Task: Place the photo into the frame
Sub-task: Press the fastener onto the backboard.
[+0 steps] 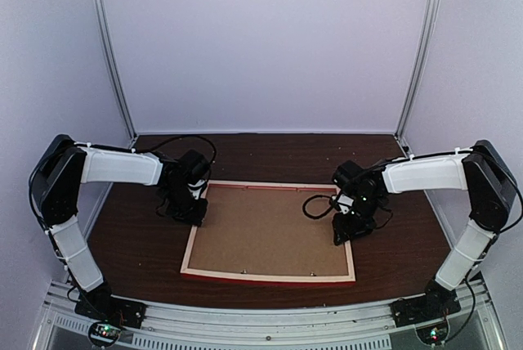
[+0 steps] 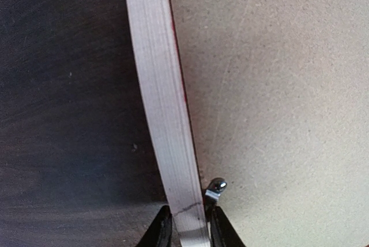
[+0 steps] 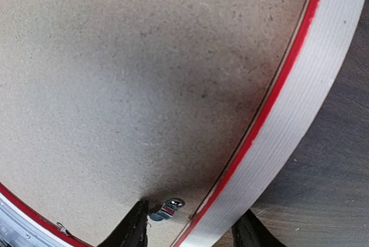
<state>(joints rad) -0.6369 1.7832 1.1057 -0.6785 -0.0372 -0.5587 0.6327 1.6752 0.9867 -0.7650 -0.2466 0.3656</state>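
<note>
The frame (image 1: 270, 275) lies back side up on the table, with its pale wood rail and red edge showing. A plain brown backing board (image 1: 270, 231) fills its opening. The photo is not visible. My left gripper (image 1: 194, 213) is at the frame's left rail (image 2: 161, 97). In the left wrist view the gripper (image 2: 189, 232) is shut on that rail, beside a small metal tab (image 2: 215, 188). My right gripper (image 1: 347, 231) is at the right rail (image 3: 305, 103). In the right wrist view it (image 3: 190, 232) is open and straddles the rail and a metal tab (image 3: 167, 208).
The dark wood table (image 1: 139, 235) extends around the frame on all sides. Pale walls and two metal posts (image 1: 110, 47) close off the back. A black cable (image 1: 315, 203) loops over the backing board near the right gripper.
</note>
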